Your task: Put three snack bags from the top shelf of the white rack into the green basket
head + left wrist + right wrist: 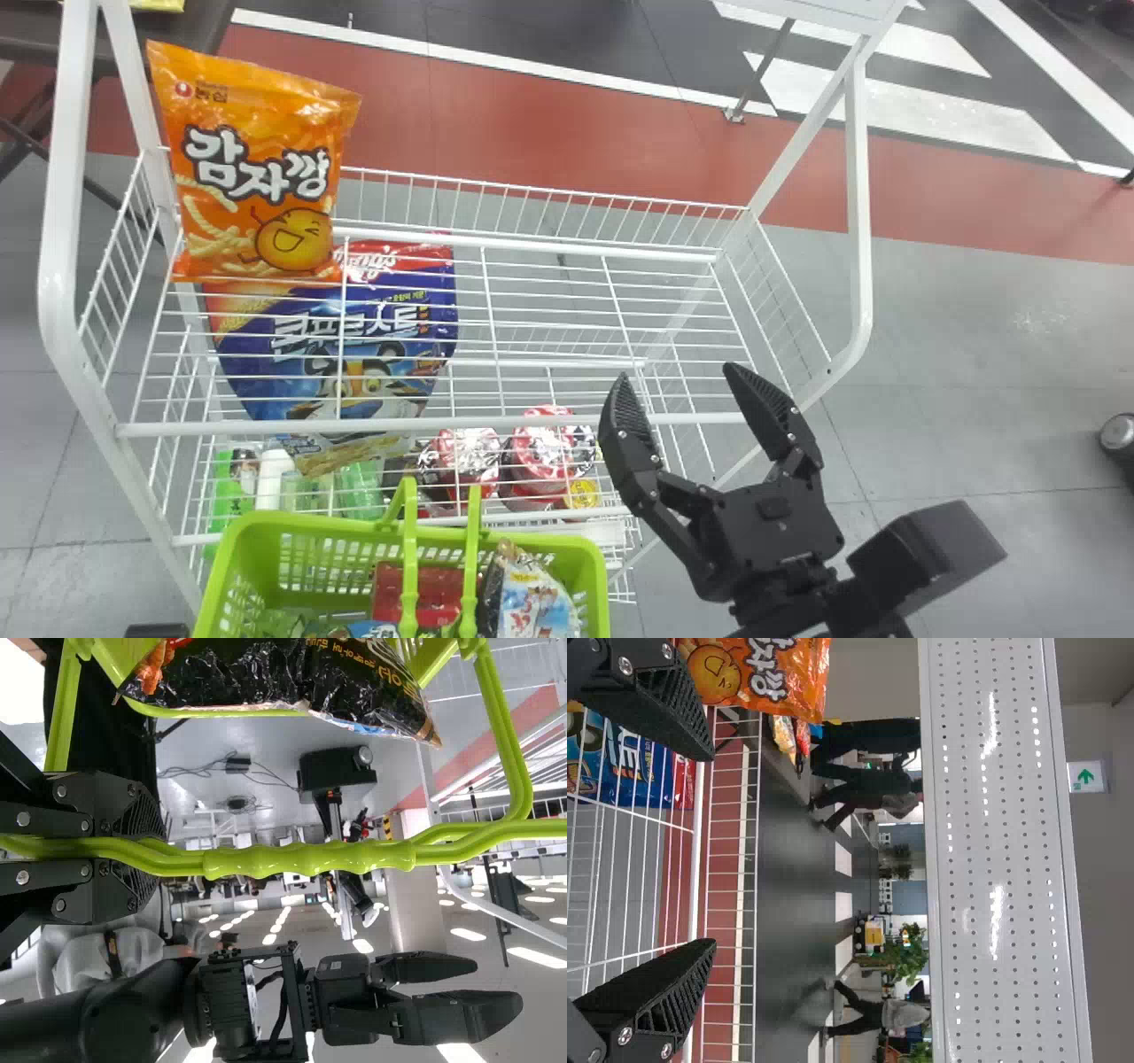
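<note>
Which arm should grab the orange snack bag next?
Probably the right: the right gripper has open, empty jaws by the rack. The left gripper is shut on the basket handle. The orange snack bag is at the rack's left end, so expect some reaching across.

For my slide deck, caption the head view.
Right claw open near the white rack: orange snack bag on the top shelf, green basket in front.

Lettered snack bags (257,168), green arrow sign (1086,776)
</note>
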You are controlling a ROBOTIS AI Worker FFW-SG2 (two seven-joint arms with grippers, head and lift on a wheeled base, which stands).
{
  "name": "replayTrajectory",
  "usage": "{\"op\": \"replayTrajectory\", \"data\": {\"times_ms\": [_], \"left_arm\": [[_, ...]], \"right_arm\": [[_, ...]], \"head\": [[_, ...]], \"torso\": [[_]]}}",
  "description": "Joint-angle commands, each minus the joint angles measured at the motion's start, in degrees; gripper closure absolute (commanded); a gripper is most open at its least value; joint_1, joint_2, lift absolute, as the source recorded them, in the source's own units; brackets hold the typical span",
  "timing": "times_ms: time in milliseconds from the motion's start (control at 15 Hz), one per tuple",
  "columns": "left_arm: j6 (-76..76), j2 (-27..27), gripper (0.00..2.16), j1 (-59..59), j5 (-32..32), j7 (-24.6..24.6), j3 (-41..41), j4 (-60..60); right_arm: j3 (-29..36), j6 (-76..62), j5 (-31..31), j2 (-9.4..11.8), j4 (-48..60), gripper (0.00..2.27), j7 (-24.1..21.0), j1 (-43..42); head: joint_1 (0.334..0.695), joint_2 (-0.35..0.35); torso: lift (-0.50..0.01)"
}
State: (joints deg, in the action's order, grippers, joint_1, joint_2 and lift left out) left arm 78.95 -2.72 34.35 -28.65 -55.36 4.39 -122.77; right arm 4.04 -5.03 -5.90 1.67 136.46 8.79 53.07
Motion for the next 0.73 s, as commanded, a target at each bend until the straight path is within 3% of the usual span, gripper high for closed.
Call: {"op": "replayTrajectory", "data": {"times_ms": [0,667], "left_arm": [[0.11,-0.09,2.15,0.01,0.00,0.07,0.01,-0.18],[0.29,-0.09,2.15,0.19,-0.09,0.25,0.09,-0.18]], "right_arm": [[0.09,0.07,-1.22,0.00,-0.05,0.07,0.00,0.11],[0.26,-0.98,-2.36,0.09,-0.23,0.07,-0.44,0.11]], "head": [[0.695,-0.350],[0.695,-0.350]], "torso": [[0.000],[0.000]]}}
